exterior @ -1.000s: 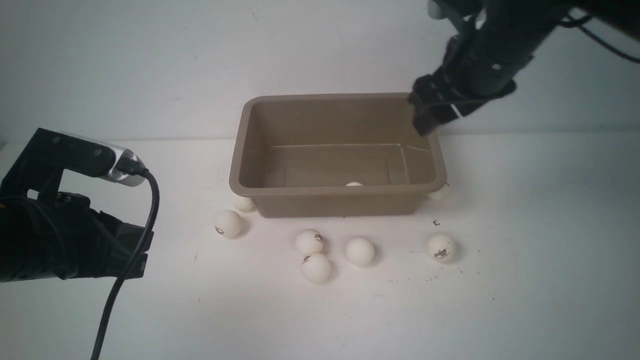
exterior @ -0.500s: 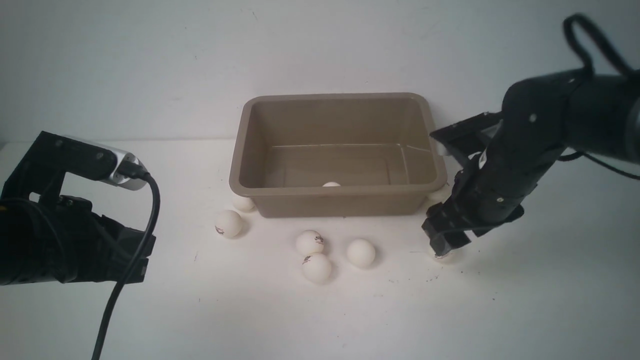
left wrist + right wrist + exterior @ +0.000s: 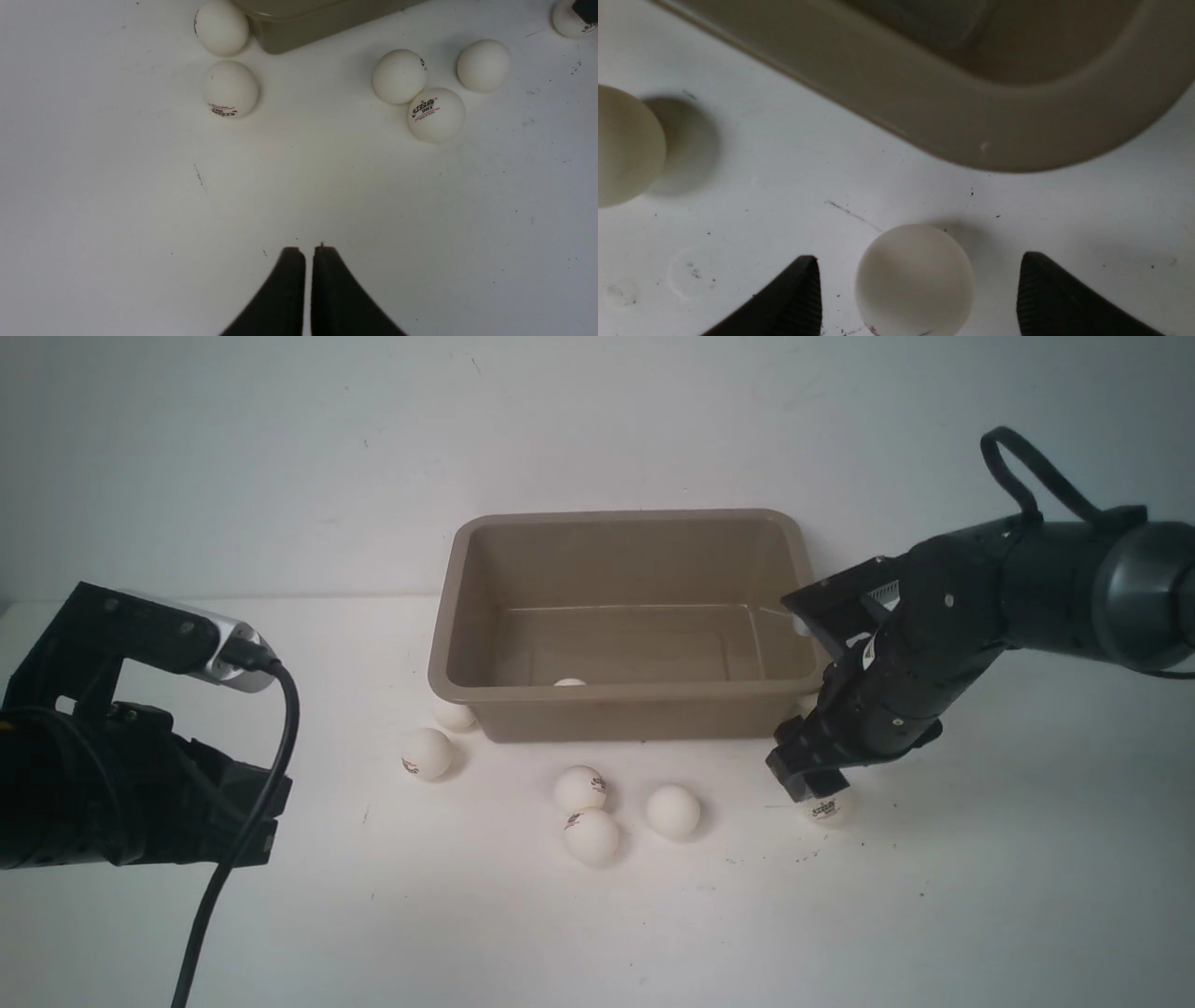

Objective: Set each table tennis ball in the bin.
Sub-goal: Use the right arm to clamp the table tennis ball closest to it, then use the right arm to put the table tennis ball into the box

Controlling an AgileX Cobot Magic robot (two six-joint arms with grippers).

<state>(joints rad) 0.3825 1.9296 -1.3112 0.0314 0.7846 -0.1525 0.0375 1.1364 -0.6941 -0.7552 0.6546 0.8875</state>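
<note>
Close by the taupe rectangular plastic bin (image 3: 625, 707), our right hand (image 3: 810, 788), spread apart, straddles a small matte white ball (image 3: 915, 280); our left hand (image 3: 308, 254) is pinched together.

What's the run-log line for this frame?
right gripper: open, straddling rightmost ball | left gripper: shut | bin: holds one ball | phase: pre-grasp

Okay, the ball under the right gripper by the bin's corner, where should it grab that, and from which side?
Probably across its widest middle, coming down from above. The ball is a plain sphere on bare table, centred between the right gripper's open fingers, with free space either side and the bin's rim apart from it.
</note>
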